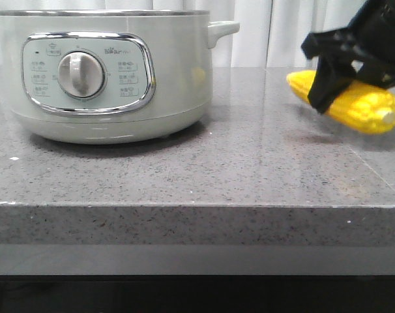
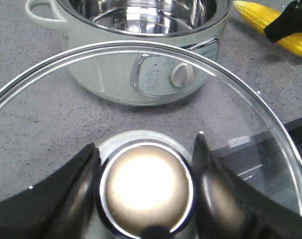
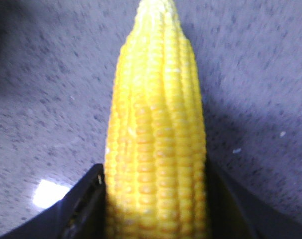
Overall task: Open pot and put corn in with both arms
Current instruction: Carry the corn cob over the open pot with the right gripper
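Observation:
The pale-green pot [image 1: 106,78] stands at the left of the counter with no lid on it. Its steel inside shows in the left wrist view [image 2: 141,15]. My left gripper [image 2: 146,142] is shut on the round metal knob [image 2: 146,191] of the glass lid [image 2: 131,46] and holds the lid in the air on the near side of the pot. My right gripper [image 1: 334,72] is shut on the yellow corn [image 1: 364,107] at the right and holds it slightly above the counter. The corn fills the right wrist view [image 3: 156,124] between the fingers. It also shows in the left wrist view [image 2: 270,22].
The grey speckled counter [image 1: 249,169] runs between pot and corn. Its front edge [image 1: 197,205] is near the camera. White curtains [image 1: 276,32] hang behind. The pot's side handle [image 1: 222,29] sticks out toward the corn.

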Robot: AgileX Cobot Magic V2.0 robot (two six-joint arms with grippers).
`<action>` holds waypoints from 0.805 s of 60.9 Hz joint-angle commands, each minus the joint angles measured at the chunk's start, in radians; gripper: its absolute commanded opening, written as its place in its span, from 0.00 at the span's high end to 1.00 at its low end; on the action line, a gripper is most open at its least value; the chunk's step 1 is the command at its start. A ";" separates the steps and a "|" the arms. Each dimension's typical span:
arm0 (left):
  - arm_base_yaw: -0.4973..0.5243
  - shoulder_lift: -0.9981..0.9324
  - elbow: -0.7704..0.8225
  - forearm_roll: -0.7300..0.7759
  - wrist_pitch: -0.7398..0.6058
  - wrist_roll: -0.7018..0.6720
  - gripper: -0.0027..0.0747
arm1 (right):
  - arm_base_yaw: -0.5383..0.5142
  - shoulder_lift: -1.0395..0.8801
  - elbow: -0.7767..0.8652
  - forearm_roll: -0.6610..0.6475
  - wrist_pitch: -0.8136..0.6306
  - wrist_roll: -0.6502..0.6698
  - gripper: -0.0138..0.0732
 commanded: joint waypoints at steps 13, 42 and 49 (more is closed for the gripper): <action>0.000 0.003 -0.037 -0.020 -0.138 -0.007 0.63 | 0.058 -0.079 -0.260 0.009 -0.058 -0.012 0.52; 0.000 0.003 -0.037 -0.020 -0.138 -0.007 0.63 | 0.391 0.267 -0.826 0.009 0.098 -0.013 0.52; 0.000 0.003 -0.037 -0.020 -0.138 -0.007 0.63 | 0.435 0.331 -0.888 0.009 0.127 -0.013 0.52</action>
